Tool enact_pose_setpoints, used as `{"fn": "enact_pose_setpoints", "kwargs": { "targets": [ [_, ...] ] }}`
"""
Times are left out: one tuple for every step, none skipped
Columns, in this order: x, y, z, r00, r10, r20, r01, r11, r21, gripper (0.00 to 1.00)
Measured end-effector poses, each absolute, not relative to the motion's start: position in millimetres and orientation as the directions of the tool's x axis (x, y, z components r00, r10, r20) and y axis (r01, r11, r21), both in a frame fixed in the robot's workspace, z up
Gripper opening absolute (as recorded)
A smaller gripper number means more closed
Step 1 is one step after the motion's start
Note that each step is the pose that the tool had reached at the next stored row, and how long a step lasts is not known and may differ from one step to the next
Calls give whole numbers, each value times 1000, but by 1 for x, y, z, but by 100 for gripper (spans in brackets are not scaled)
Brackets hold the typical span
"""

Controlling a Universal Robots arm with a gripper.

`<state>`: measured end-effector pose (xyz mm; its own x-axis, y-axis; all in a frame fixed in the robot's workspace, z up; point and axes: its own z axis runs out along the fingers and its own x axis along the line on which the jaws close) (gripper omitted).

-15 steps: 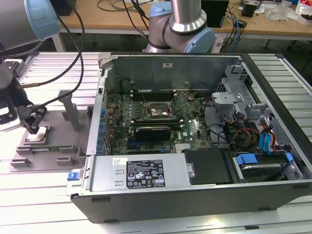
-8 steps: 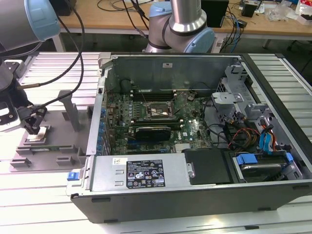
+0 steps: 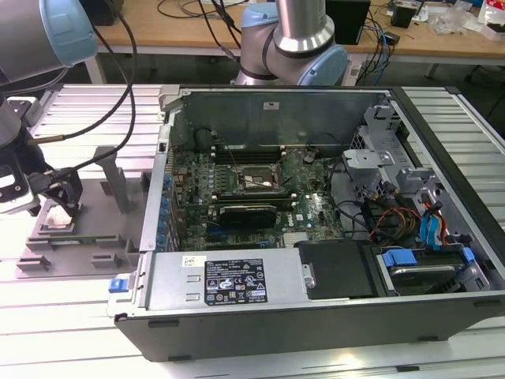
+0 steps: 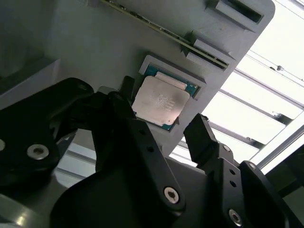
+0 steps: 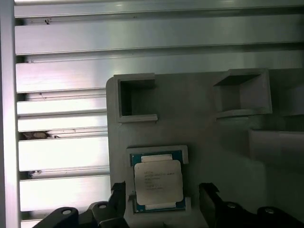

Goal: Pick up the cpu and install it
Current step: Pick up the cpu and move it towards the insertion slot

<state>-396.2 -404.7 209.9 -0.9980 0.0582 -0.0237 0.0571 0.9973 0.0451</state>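
The cpu (image 5: 158, 183), where is it lying?

Flat in a shallow pocket with a raised rim (image 5: 159, 151), on a grey holder plate (image 5: 209, 142). Its silver lid faces up and a green edge shows around the lid. In the second wrist view the cpu (image 4: 160, 101) sits square in that pocket.

And where is the plate in the scene?

On the slatted metal desk (image 3: 79, 332), at the exterior view's left, just beside the open computer case (image 3: 316, 324). There the cpu (image 3: 57, 217) is a small pale patch on the plate (image 3: 87, 237), right under the gripper (image 3: 61, 197).

How do the jaws stand?

Apart. In the first wrist view the gripper (image 5: 161, 199) straddles the chip, with one of its black fingers (image 5: 118, 197) on each side, just outside the pocket rim. A gap shows between each finger and the chip, so nothing is clamped. The second wrist view shows the gripper (image 4: 161, 107) the same way. Whether the tips touch the plate, I cannot tell.

And the case?

It lies on its side with the motherboard (image 3: 300, 209) facing up. The dark square socket frame (image 3: 254, 180) is on the far part of the board, and a long black card (image 3: 248, 213) lies just on its near side. Both are well apart from the cpu.

Anything else on the plate?

Two box-like recesses (image 5: 137, 97) (image 5: 242, 92) beyond the cpu's pocket, and in the exterior view some upright grey posts (image 3: 118, 181).
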Motion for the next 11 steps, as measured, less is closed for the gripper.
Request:
{"fn": "enact_pose_setpoints", "kwargs": {
  "targets": [
    [-396, -405, 210, -998, 58, -24, 57, 997, 45, 72],
    [-396, -405, 209, -998, 58, -24, 57, 997, 45, 72],
    [-396, -405, 205, -998, 57, -24, 56, 997, 44, 72],
    [-396, -405, 201, -998, 56, -24, 55, 998, 40, 72],
    [-396, -405, 198, -998, 53, -24, 52, 998, 38, 72],
    [-396, -404, 197, -998, 50, -24, 49, 998, 38, 72],
    [-396, -404, 196, -999, 48, -24, 47, 998, 38, 72],
    [-396, -404, 196, -999, 45, -24, 44, 998, 38, 72],
    [-396, -402, 195, -999, 37, -24, 36, 999, 38, 72],
    [-396, -401, 194, -999, 27, -24, 26, 999, 38, 72],
    [-396, -400, 193, -1000, 19, -24, 18, 999, 38, 72]
  ]
}}
